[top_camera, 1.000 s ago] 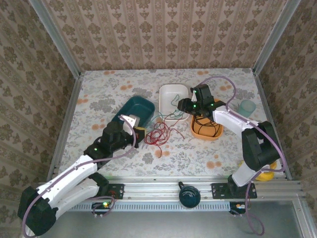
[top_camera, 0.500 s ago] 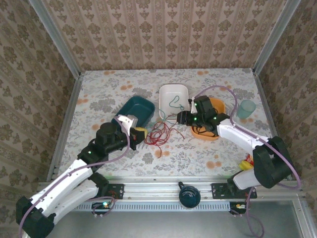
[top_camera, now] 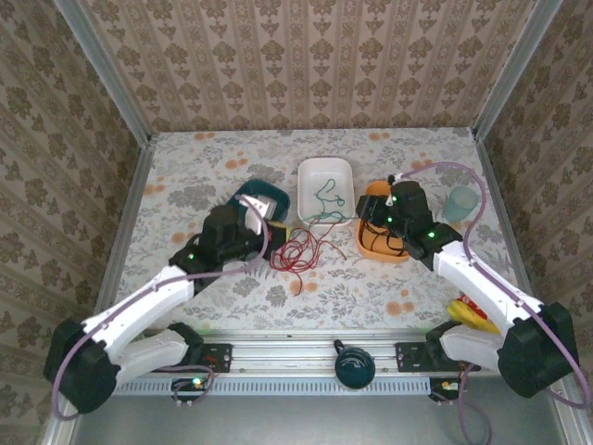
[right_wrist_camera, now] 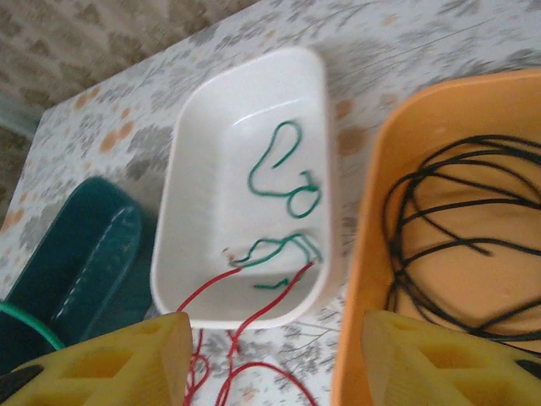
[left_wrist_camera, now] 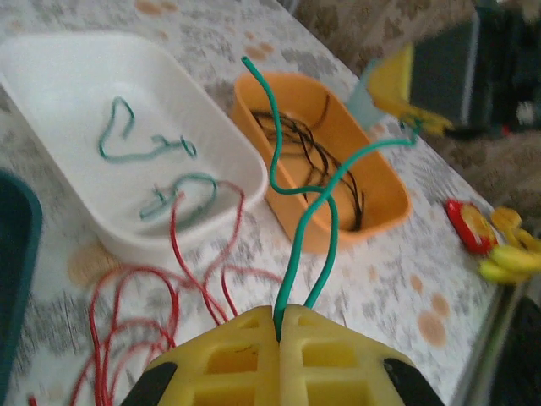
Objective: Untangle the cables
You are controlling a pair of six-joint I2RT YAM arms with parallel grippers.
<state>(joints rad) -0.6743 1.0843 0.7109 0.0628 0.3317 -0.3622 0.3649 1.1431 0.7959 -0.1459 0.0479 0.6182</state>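
Now pinching a green cable point(left_wrist_camera: 289, 266) between the pressed-together fingers of the left gripper point(left_wrist_camera: 279, 317), reaching out high over the red cables point(top_camera: 298, 248) on the table point(top_camera: 371, 278). Hovering with the right gripper point(right_wrist_camera: 275, 330) spread wide, above the white tray point(right_wrist_camera: 203, 169) and the orange tray point(right_wrist_camera: 363, 254) containing the black cables point(right_wrist_camera: 439, 211).

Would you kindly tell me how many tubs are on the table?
3: a teal tub on the left, a white tub in the middle, an orange tub on the right.
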